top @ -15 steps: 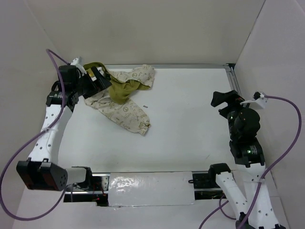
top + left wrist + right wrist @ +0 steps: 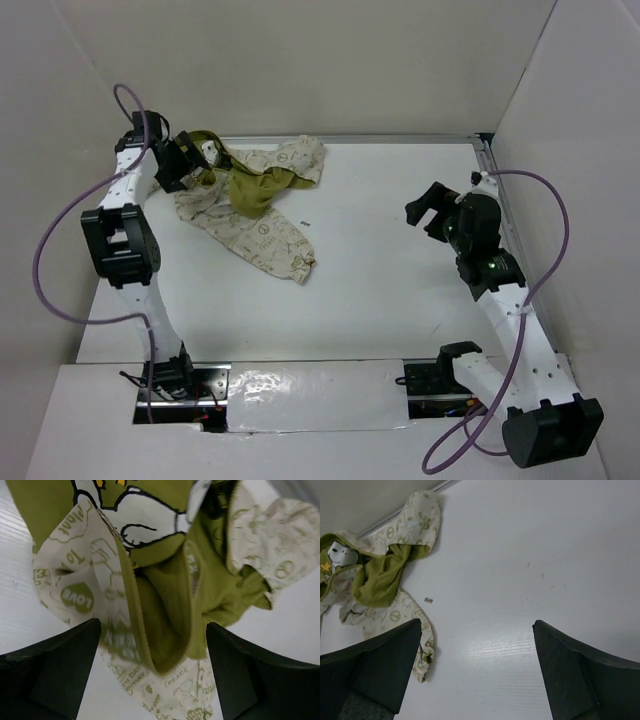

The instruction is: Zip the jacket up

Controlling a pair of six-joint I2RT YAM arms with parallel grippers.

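Note:
The jacket (image 2: 255, 205) lies crumpled at the table's back left, cream with olive prints, its olive lining turned out. My left gripper (image 2: 195, 165) hovers at its hood end. In the left wrist view the gripper (image 2: 155, 675) is open wide, with the olive lining (image 2: 165, 615) and the open zipper edge (image 2: 125, 580) below, between the fingers (image 2: 50, 670), not gripped. My right gripper (image 2: 430, 210) is open and empty over bare table at the right. In the right wrist view the gripper (image 2: 477, 670) faces the jacket (image 2: 385, 580), which lies far off at the upper left.
A small dark speck (image 2: 305, 221) lies on the white table just right of the jacket. A metal rail (image 2: 400, 140) runs along the back edge and down the right side. White walls enclose the table on three sides.
The left arm has come down and folded, and its gripper has shifted slightly left and back over the hood. The right gripper has moved left, toward the table's middle.

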